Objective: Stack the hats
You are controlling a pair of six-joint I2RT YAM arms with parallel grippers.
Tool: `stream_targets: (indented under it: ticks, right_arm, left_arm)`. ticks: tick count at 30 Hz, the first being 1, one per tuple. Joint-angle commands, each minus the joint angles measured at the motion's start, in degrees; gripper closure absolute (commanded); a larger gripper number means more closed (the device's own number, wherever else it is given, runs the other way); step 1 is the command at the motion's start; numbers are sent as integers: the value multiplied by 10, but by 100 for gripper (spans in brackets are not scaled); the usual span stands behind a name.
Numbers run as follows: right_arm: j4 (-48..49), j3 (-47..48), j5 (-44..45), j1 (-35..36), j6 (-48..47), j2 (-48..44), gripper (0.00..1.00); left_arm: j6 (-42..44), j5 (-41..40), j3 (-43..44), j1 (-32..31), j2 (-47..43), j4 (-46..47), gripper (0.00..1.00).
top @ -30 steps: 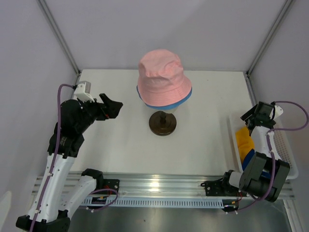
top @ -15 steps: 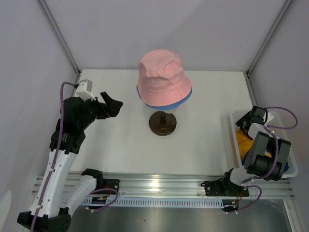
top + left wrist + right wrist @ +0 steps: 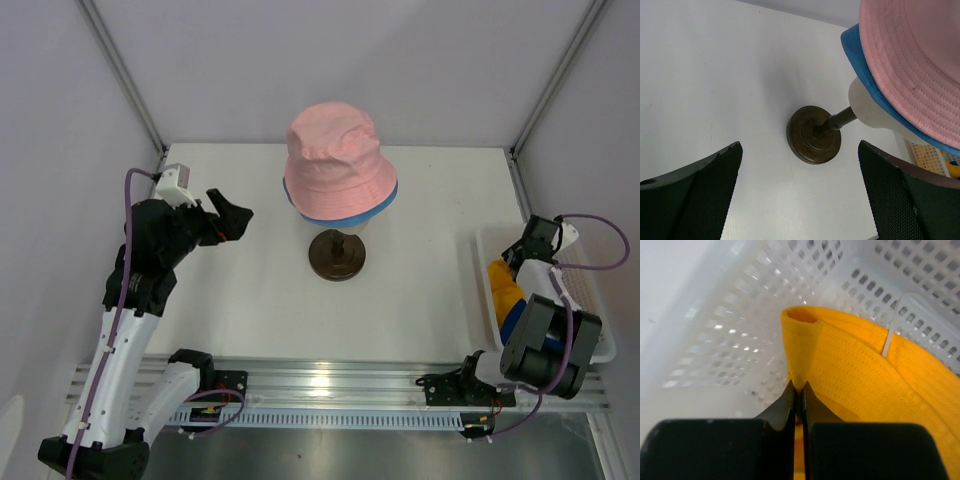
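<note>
A pink hat (image 3: 335,160) sits on top of a light blue hat (image 3: 387,205), both on the cream head form, whose dark round base (image 3: 337,254) stands mid-table. The left wrist view shows the pink hat (image 3: 920,65), the blue brim (image 3: 860,55) and the base (image 3: 813,134). My left gripper (image 3: 232,218) hovers open to the left of the stand, with nothing between its fingers (image 3: 700,190). My right gripper (image 3: 522,250) is down in the white basket, shut on the folded brim of the yellow-orange hat (image 3: 855,375). Some blue fabric (image 3: 512,322) lies under that hat (image 3: 503,283).
The white perforated basket (image 3: 598,315) stands at the right edge of the table, its mesh walls (image 3: 740,315) close around the right gripper (image 3: 799,387). Grey enclosure walls and frame posts bound the table at the back and sides.
My right gripper has dropped into the basket and closed on the yellow-orange hat's brim. The left arm has shifted only slightly and stays open.
</note>
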Motion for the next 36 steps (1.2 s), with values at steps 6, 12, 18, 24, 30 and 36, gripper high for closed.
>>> stream_targets:
  ticks: [6,12,18,24,30,36]
  right_arm:
    - [-39,71,-23,-3,7,-213,100]
    - [-63,138,-124,-3,-9,-268,100]
    - [-51,218,-303,-2,-24,-265,100]
    - [2,305,-403,-1,57,-234,100]
    - [61,409,-473,53,117,-189,100]
    - [51,550,-513,151,114,-124,100]
  left_arm:
    - [5,17,-7,8,-12,19,1]
    - [3,24,-10,8,-20,25,1]
    - [5,62,-11,8,-29,39,1]
    - [-10,118,27,9,-19,45,0]
    - [-50,228,107,-13,-18,67,0]
    - [-36,199,148,-117,-20,145,0]
